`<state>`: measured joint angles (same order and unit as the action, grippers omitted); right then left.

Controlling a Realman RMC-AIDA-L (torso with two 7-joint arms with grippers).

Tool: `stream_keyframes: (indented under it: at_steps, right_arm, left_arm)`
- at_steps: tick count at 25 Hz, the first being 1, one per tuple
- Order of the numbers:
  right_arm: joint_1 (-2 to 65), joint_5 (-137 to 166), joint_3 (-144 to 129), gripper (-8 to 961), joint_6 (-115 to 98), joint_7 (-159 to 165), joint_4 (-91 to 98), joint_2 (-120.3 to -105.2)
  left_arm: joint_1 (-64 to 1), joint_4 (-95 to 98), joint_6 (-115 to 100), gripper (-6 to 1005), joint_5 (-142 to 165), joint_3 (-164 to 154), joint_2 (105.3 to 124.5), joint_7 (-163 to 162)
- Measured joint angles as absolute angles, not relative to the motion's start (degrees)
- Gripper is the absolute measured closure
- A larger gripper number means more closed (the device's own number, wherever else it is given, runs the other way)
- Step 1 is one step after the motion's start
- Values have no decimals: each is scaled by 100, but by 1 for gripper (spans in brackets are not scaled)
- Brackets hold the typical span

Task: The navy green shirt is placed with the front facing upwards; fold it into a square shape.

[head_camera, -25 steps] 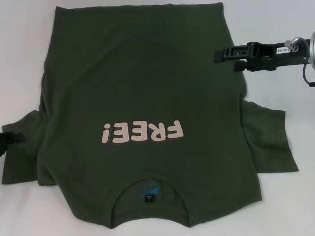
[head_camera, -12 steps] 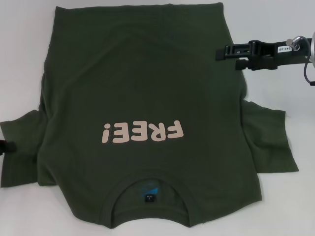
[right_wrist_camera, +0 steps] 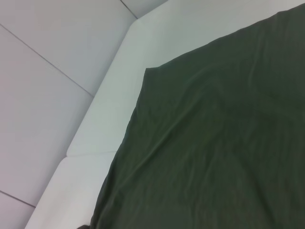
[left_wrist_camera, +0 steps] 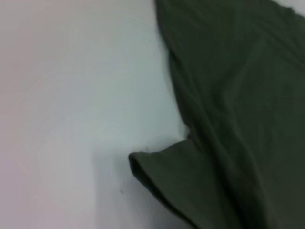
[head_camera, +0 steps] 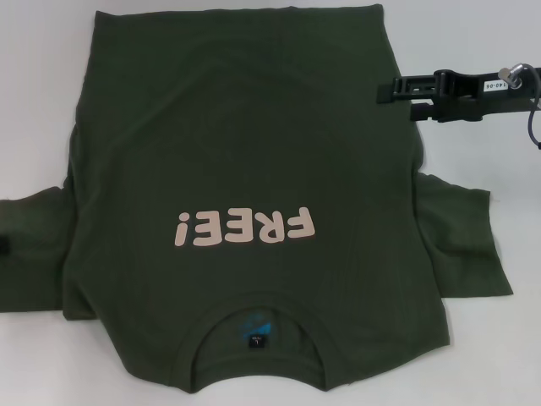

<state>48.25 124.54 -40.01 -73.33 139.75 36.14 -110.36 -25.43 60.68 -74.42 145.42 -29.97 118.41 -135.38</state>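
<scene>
The navy green shirt (head_camera: 245,152) lies flat on the white table, front up, with pink "FREE!" lettering (head_camera: 246,227). Its collar and black neck label (head_camera: 255,340) are on the near side and its hem is at the far side. Both short sleeves are spread out, the left one (head_camera: 34,254) reaching the picture's edge. The left wrist view shows a sleeve (left_wrist_camera: 167,181) and the shirt's side over the table. My right gripper (head_camera: 390,89) hovers at the shirt's far right edge, pointing left. The right wrist view looks down on the shirt's hem corner (right_wrist_camera: 148,71). My left gripper just shows at the left edge, on the left sleeve.
The white table (head_camera: 42,101) shows bare on both sides of the shirt. Its far corner and edge (right_wrist_camera: 128,33) appear in the right wrist view, with a pale tiled floor (right_wrist_camera: 47,57) beyond.
The left gripper has moved left, pulling the left sleeve outward. The right gripper has shifted slightly to the right.
</scene>
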Motion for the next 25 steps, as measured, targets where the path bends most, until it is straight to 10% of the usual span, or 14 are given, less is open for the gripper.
stream_keyframes:
  at_steps: [25]
  right_arm:
    - [4808,12458,-4008,40,-7376,14050,3613,-10976]
  left_arm:
    - [-3555,6789,-8105,996,16366,-3490,11439,-13969]
